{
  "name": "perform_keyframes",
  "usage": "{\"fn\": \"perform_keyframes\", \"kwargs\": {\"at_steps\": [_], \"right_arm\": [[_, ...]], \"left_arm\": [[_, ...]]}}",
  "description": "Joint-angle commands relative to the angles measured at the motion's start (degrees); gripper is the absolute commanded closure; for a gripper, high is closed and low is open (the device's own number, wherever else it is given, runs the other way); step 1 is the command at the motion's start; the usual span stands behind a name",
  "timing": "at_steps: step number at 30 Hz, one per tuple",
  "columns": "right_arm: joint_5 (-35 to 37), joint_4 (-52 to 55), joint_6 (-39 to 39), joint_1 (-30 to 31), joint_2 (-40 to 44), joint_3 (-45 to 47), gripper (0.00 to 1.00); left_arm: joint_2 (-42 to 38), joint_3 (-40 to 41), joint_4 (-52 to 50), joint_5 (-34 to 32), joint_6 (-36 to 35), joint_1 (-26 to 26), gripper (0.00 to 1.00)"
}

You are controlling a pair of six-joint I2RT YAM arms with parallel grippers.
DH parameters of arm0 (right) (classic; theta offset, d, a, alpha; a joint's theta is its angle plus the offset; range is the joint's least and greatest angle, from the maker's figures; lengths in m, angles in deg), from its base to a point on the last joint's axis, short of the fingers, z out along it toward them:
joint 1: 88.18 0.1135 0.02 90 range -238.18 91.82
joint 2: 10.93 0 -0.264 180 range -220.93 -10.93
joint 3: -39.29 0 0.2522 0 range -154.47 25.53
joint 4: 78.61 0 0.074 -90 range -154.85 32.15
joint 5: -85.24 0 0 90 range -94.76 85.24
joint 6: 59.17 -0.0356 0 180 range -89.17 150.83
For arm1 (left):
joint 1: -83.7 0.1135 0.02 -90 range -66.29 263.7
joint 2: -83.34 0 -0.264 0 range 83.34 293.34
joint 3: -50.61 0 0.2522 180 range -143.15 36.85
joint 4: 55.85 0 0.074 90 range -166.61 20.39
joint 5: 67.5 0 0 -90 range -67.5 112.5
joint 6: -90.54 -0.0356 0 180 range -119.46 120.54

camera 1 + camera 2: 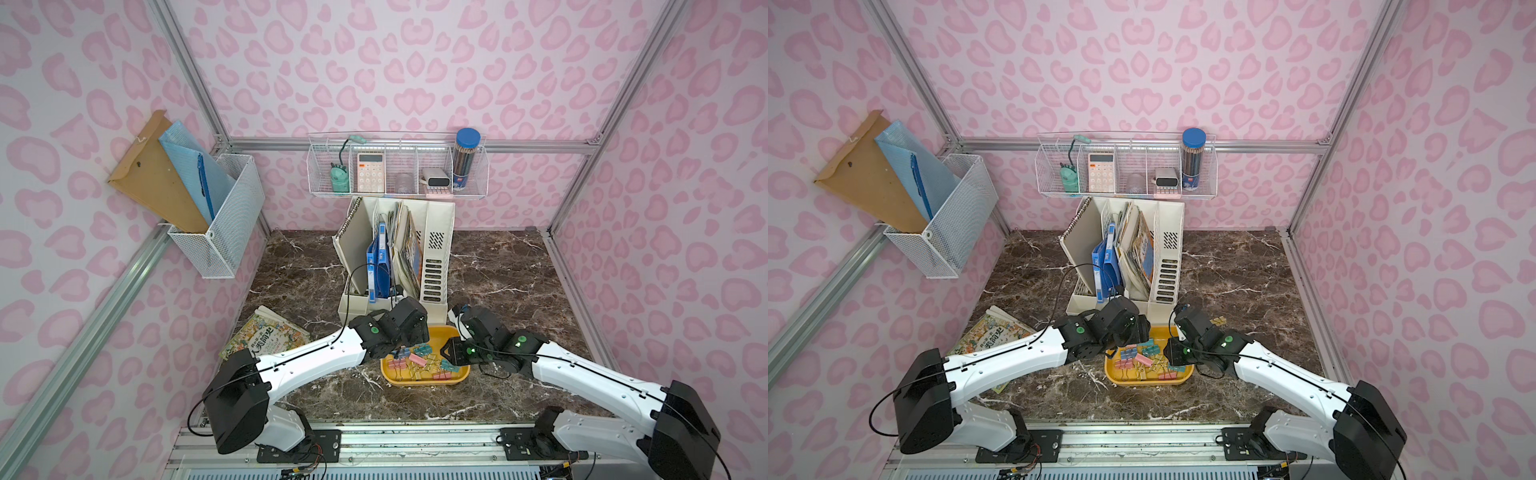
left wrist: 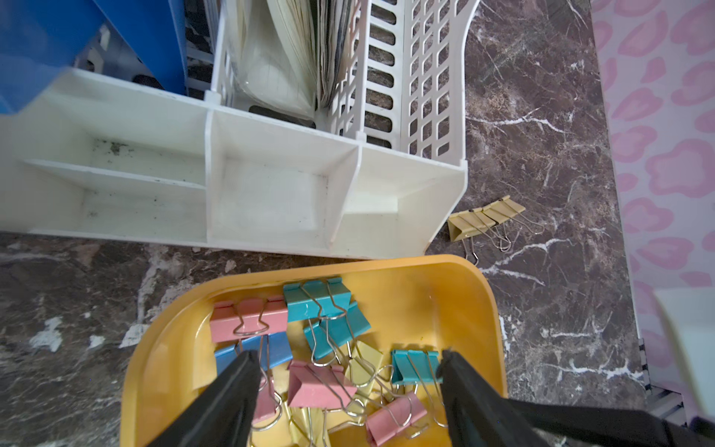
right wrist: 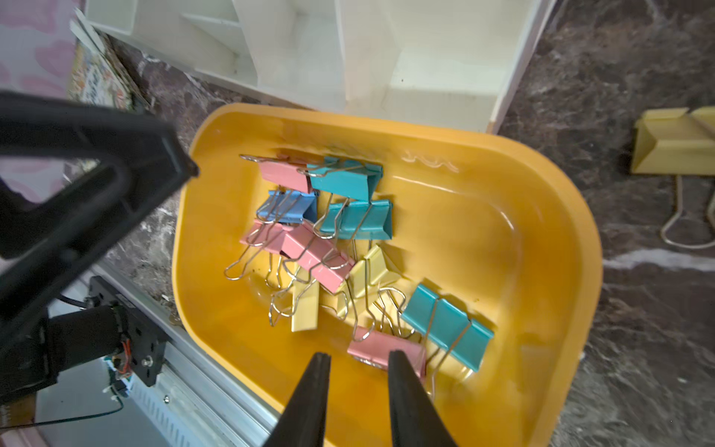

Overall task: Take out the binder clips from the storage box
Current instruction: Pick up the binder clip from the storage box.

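The storage box [image 1: 417, 381] is a shallow yellow-orange tray just in front of the file organiser. Several pink, teal, blue and yellow binder clips [image 2: 321, 340] lie tangled inside it, and they show in both top views [image 1: 1142, 359]. My left gripper [image 2: 348, 358] hangs well above the pile, open wide, with a pink and a yellow clip below its fingers but not gripped. My right gripper [image 3: 360, 356] sits over the tray's near side. Its jaws stand a narrow gap apart with nothing between them, and a pink clip [image 3: 371, 348] lies just off one fingertip. Two yellow clips [image 2: 485, 216] lie outside the tray on the table.
The cream file organiser [image 1: 432, 266] stands directly behind the tray, almost touching it. A picture book [image 1: 266, 336] lies on the marble to the left under the left arm. White wire baskets hang on the back wall [image 1: 399, 170] and the left wall [image 1: 220, 232].
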Motion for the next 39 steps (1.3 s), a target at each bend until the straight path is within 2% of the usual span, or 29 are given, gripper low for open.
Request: {"fn": "perform_keyframes", "kwargs": {"at_steps": [1, 6, 11, 18, 21, 30, 37, 39], "right_arm": [[2.7, 5.8, 4.7, 0.8, -1.0, -1.6, 0.71], [4.9, 11.7, 9.9, 1.3, -4.4, -4.5, 0.7], [2.3, 12.9, 13.6, 2.7, -7.1, -5.0, 0.68], [4.7, 14.7, 17.3, 4.1, -10.3, -6.3, 0.63], [7.4, 15.9, 17.6, 4.1, -12.5, -7.4, 0.64], [8.2, 16.0, 19.1, 4.1, -16.4, -9.0, 0.75], [12.2, 18.4, 17.9, 4.1, -17.2, -11.6, 0.89], [14.0, 19.9, 17.5, 4.1, -17.5, -12.9, 0.91]], "left_arm": [[-0.7, 0.5, -0.5, -1.8, 1.3, 0.0, 0.22], [-1.3, 1.2, -0.4, -2.2, 1.7, 0.0, 0.21], [-3.5, 3.1, -0.8, -4.6, 2.7, 0.0, 0.2], [-5.8, 5.5, 0.0, -5.5, 3.5, 0.0, 0.2], [-5.9, 5.4, -0.4, -5.7, 3.5, 0.0, 0.2], [-6.0, 5.3, -0.3, -5.8, 2.9, 0.0, 0.2], [-5.9, 5.1, 0.0, -5.5, 2.8, 0.0, 0.2], [-5.8, 4.9, -0.1, -5.2, 2.6, 0.0, 0.2]]}}
